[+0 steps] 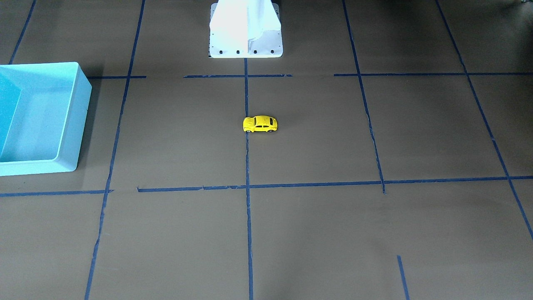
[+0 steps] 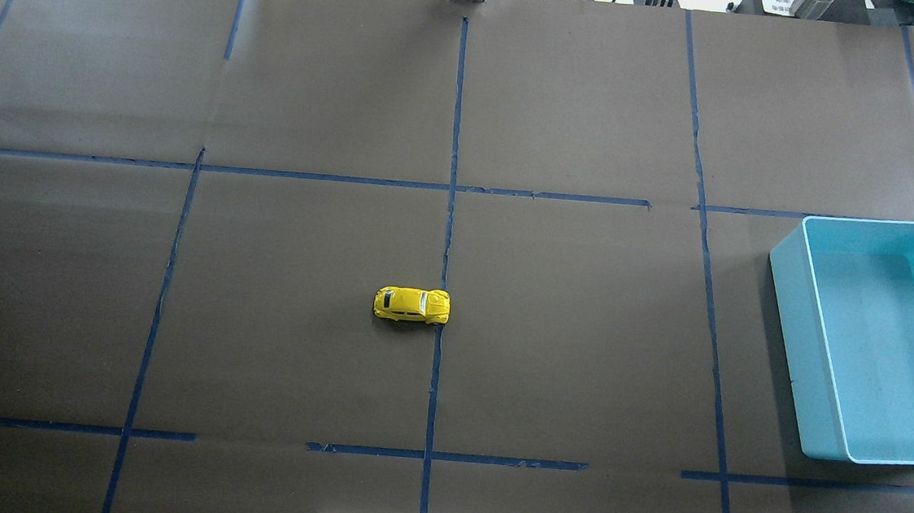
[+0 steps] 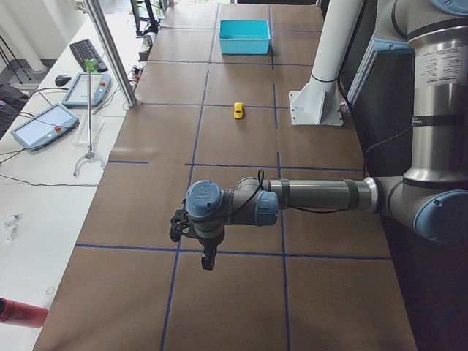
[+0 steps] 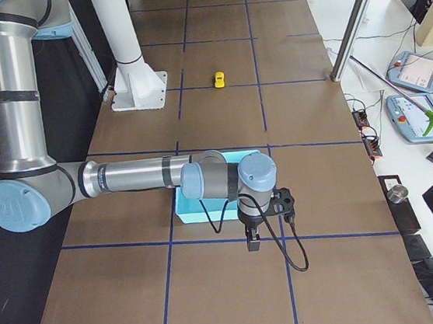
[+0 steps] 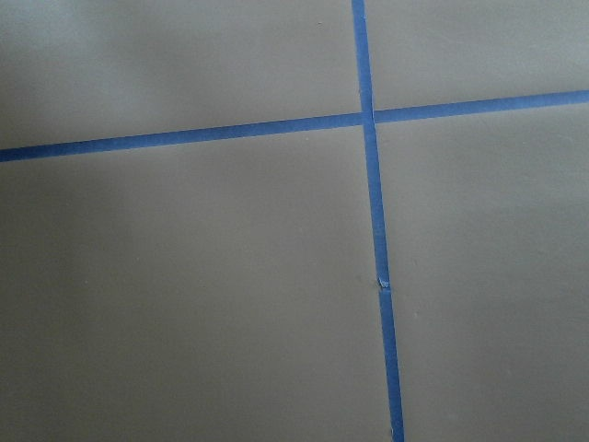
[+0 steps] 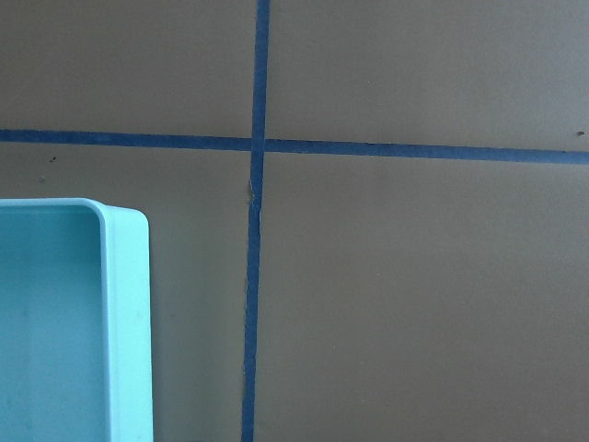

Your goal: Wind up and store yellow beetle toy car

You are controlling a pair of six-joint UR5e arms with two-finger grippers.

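Observation:
The yellow beetle toy car (image 2: 411,305) stands on its wheels near the middle of the brown table, beside the centre tape line. It also shows in the front-facing view (image 1: 260,124), the left view (image 3: 238,110) and the right view (image 4: 219,79). My left gripper (image 3: 208,257) hangs over the table's left end, far from the car. My right gripper (image 4: 253,239) hangs just past the turquoise bin (image 2: 875,338), far from the car. Both grippers show only in the side views, so I cannot tell whether they are open or shut.
The turquoise bin is empty; it also shows in the front-facing view (image 1: 41,118) and the right wrist view (image 6: 120,322). The white robot base (image 1: 245,31) stands at the table's near-robot edge. Blue tape lines cross the brown paper. Tablets and cables lie on side benches.

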